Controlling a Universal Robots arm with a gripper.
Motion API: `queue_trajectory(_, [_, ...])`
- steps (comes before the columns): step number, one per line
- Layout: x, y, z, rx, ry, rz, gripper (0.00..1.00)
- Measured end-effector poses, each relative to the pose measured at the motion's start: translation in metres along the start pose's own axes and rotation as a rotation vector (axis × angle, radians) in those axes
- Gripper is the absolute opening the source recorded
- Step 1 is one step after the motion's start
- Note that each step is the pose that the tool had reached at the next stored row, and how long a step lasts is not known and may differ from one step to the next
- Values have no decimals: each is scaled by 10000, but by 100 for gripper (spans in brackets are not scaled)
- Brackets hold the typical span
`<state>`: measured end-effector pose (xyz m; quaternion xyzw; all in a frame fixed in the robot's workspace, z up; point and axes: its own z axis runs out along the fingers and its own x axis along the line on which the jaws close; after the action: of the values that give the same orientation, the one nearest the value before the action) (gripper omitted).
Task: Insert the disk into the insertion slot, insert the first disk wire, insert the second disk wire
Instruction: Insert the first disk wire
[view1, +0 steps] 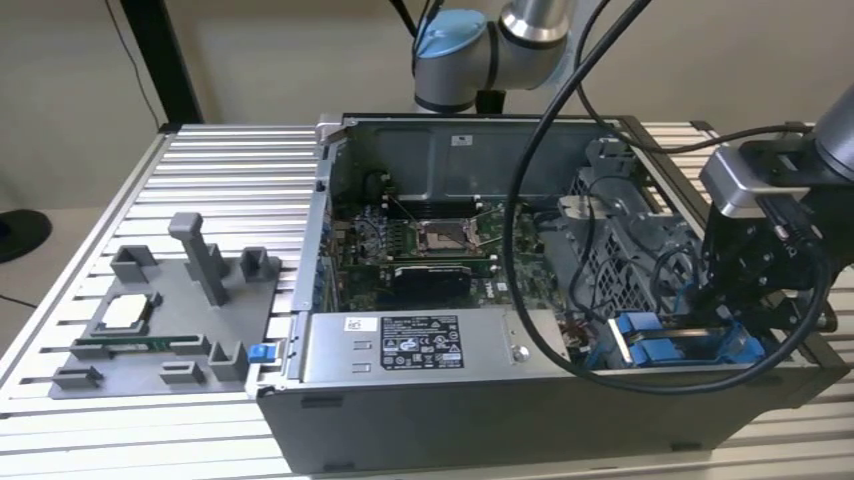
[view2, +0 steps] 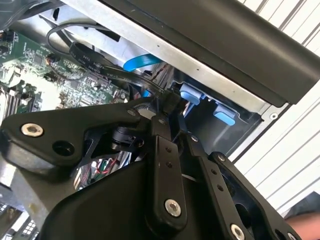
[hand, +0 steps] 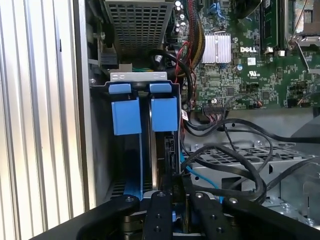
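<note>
Got the open case (view1: 441, 420) on the slatted table (view1: 227, 160), insertion slot (hand: 137, 76) in its near corner at the exterior view's right, disk (hand: 164, 114) standing on edge inside, gripper (hand: 177, 194) right over it, clamped on a black wire plug (view2: 172, 97).

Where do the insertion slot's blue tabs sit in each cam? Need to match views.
Exterior view: blue tabs low on the exterior view's right.
Second wrist view: blue tabs tucked under the case rim.
First wrist view: blue tabs side by side, between the case wall and the motherboard.
Shared landmark: the green motherboard.
</note>
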<state>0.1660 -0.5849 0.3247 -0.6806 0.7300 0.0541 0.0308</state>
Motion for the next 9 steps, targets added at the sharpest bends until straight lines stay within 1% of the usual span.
queue_trajectory(2, [0,0,0,0,2,0,0])
queue_trajectory(3, [1,1,2,-3,1,1,100])
queue_trajectory(4, [3,0,8,-4,-12,1,100])
queue_trajectory(5, [4,-1,25,-6,-47,0,100])
queue_trajectory(6, [5,-1,28,-8,-49,0,100])
queue_trajectory(7, [3,-1,15,-6,-24,0,100])
queue_trajectory(8, [3,-1,8,-5,-14,0,100])
queue_trajectory(9, [3,0,4,-5,-17,1,100])
